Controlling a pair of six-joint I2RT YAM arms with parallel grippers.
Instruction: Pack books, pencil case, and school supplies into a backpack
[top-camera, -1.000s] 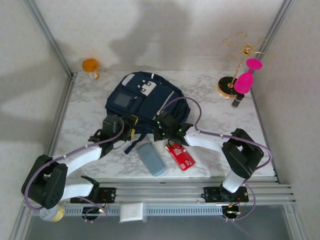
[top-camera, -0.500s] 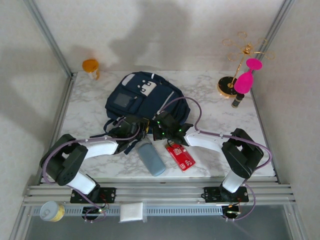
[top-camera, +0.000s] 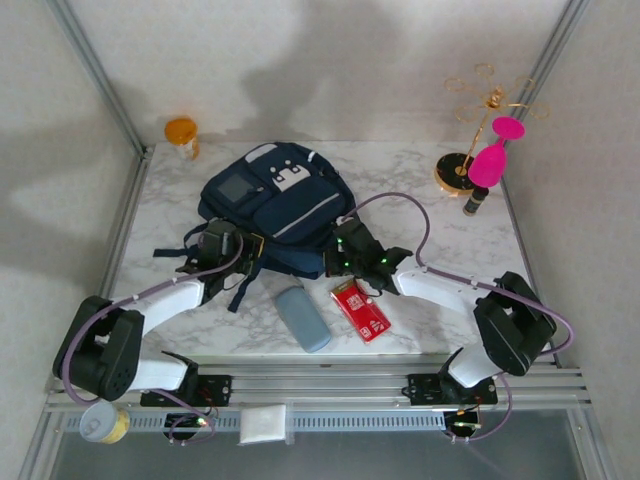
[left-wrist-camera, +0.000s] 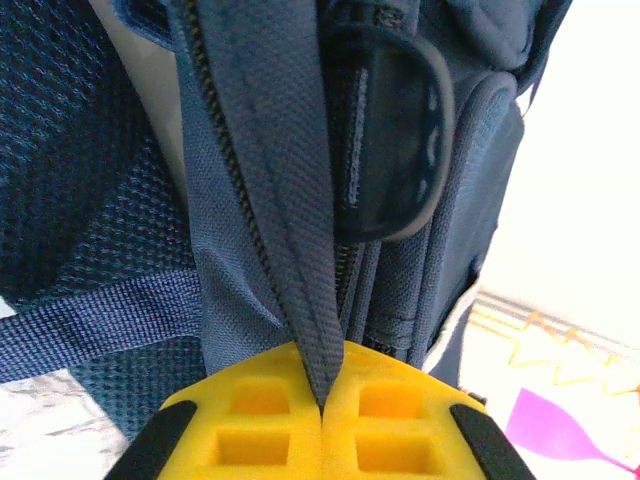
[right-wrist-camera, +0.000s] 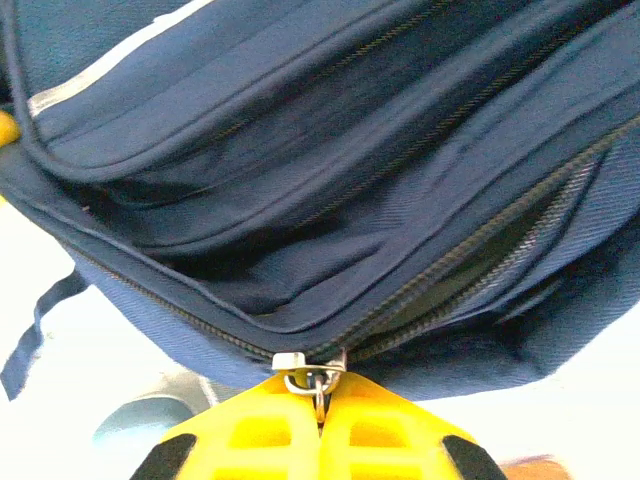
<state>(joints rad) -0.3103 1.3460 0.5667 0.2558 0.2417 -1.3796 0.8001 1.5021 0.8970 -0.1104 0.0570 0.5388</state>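
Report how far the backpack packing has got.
Done: nothing visibly packed. In hand: the left gripper pinches a fabric edge beside the backpack zip, and the right gripper pinches the zipper pull; the zip looks partly open. Left: the pencil case and red packet lie on the table outside the bag; whether books are inside cannot be told.

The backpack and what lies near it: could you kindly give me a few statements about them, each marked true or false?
1. The left claw is shut on a fabric strip of the backpack. True.
2. The right claw is open, clear of the backpack. False: it is shut on a zipper pull.
3. The pencil case lies on the table, outside the backpack. True.
4. The red packet is inside the backpack. False: it lies on the table beside the pencil case.
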